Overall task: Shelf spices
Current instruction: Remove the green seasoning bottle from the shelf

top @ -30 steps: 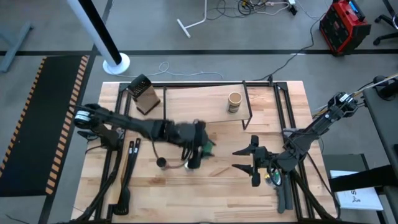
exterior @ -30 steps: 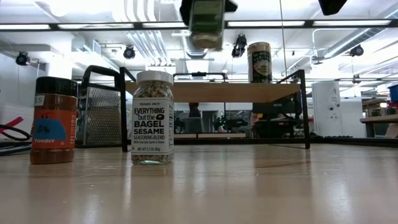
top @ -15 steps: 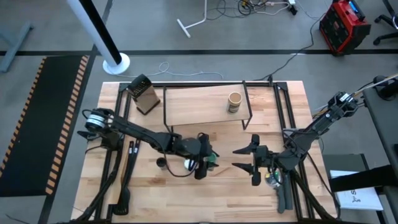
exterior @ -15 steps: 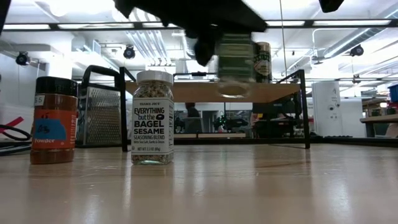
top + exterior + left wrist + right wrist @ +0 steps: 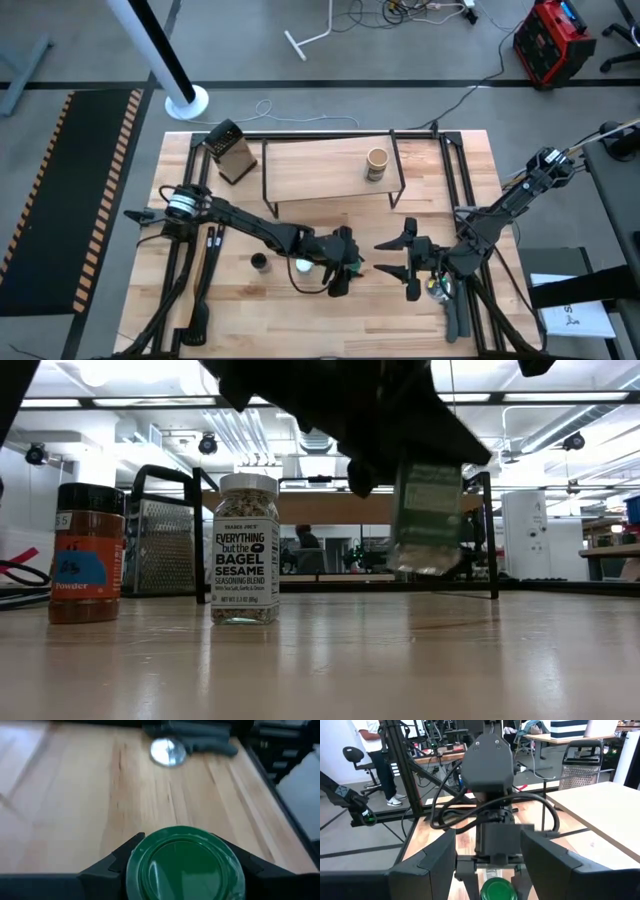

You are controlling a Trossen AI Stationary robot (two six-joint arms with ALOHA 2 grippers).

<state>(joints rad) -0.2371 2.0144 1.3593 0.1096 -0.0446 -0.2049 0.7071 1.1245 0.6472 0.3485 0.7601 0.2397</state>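
My left gripper [image 5: 343, 266] hangs over the table's near middle, shut on the green-lidded spice jar [image 5: 427, 515], which is clear of the table. The white-lidded jar [image 5: 246, 550] and the dark-lidded jar [image 5: 88, 555] stand on their bases on the tabletop to its left. The tan jar [image 5: 377, 163] stands on the shelf's wooden top [image 5: 320, 165]; in the low view my arm hides it. My right gripper [image 5: 384, 256] waits open just right of the held jar, its fingers pointing at it. My left gripper pinches the green-lidded jar between its two fingers [image 5: 112, 865], one on each side just below the green lid [image 5: 185, 865]. The fingers come from above, pointing more sideways than down. The jar hangs below them, slightly tilted, its base [image 5: 425, 565] a little above the tabletop.
The metal grater [image 5: 232, 152] stands by the shelf's left far leg. A round silver disc [image 5: 168, 751] lies on the wood near my right arm. The shelf's black legs [image 5: 490, 535] stand behind the held jar. A person [image 5: 372, 740] is in the room beyond the table.
My left gripper has carried the green-lidded jar toward the table's right and near edges and down, from above shelf-top height to just above the tabletop. It has stayed shut on the jar. The other jars have kept still.
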